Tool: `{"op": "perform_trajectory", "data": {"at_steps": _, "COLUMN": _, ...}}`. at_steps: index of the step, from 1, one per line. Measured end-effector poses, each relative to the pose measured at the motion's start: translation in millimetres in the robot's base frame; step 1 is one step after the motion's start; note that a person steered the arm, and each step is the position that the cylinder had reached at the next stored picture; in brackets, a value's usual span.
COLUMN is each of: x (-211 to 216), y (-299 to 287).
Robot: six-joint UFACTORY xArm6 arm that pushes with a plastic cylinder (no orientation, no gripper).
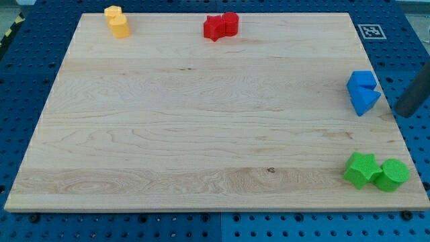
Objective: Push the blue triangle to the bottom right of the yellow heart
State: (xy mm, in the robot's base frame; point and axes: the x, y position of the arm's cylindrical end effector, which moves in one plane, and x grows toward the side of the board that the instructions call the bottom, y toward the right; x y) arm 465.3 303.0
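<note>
Near the board's top-left corner we see two touching yellow blocks [117,21]; two red blocks [221,26] sit mid-top edge. By the right edge, the blue triangle [365,101] adjoins a blue cube [361,81]; our tip [404,114], clawless, stands just right.

Rod [415,94] — upper part beyond the view's right edge.

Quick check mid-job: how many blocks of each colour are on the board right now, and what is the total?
Yellow: 2, touching, at the view's top left
Red: 2, touching, at the view's top centre
Blue: 2, a cube and a triangle, touching, at the view's right edge
Green: 2, a star and a cylinder, at the view's bottom right
Total: 8

My tip sits just right of the blue triangle.
</note>
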Motion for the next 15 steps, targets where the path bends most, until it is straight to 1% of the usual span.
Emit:
{"op": "perform_trajectory", "data": {"at_steps": 2, "x": 0.0, "y": -67.9}}
{"op": "perform_trajectory", "data": {"at_steps": 3, "x": 0.0, "y": -60.9}}
{"op": "perform_trajectory", "data": {"at_steps": 4, "x": 2.1, "y": -34.4}}
{"op": "perform_trajectory", "data": {"at_steps": 5, "x": -16.1, "y": -29.7}}
{"op": "perform_trajectory", "data": {"at_steps": 6, "x": -30.0, "y": -48.1}}
{"op": "perform_trajectory", "data": {"at_steps": 8, "x": -31.4, "y": -101.4}}
{"op": "perform_trajectory", "data": {"at_steps": 9, "x": -35.0, "y": -109.4}}
{"op": "perform_trajectory", "data": {"at_steps": 11, "x": -19.3, "y": -113.1}}
{"op": "perform_trajectory", "data": {"at_steps": 13, "x": -19.3, "y": -126.9}}
{"op": "perform_trajectory", "data": {"at_steps": 14, "x": -19.4, "y": -150.0}}
{"op": "perform_trajectory", "data": {"at_steps": 15, "x": -30.0, "y": -175.0}}
